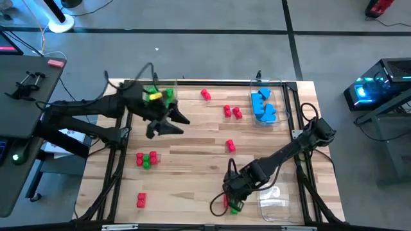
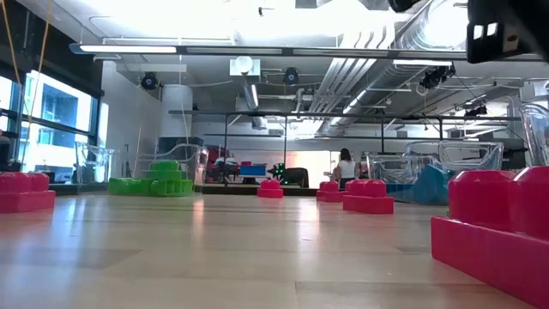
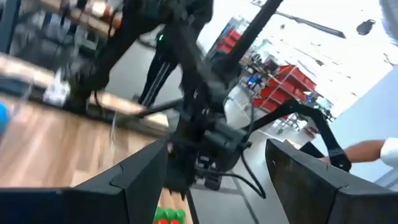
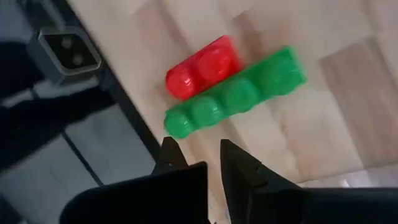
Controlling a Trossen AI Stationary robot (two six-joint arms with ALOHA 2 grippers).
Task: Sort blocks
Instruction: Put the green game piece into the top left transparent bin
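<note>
step: right claw (image 4: 198, 163) hovers closed by green block (image 4: 236, 99) and red block (image 4: 204, 67) | left claw (image 3: 217, 180) spread, empty | next: drop down, pinch green one

On the pale, striped wooden bench (image 1: 192, 144) lie red blocks (image 1: 232, 111), a green block (image 4: 236, 93) beside a red block (image 4: 202, 65), blue blocks (image 1: 262, 106) and green blocks (image 1: 159, 94) at the far corners, and both arms' hands are black.
</note>
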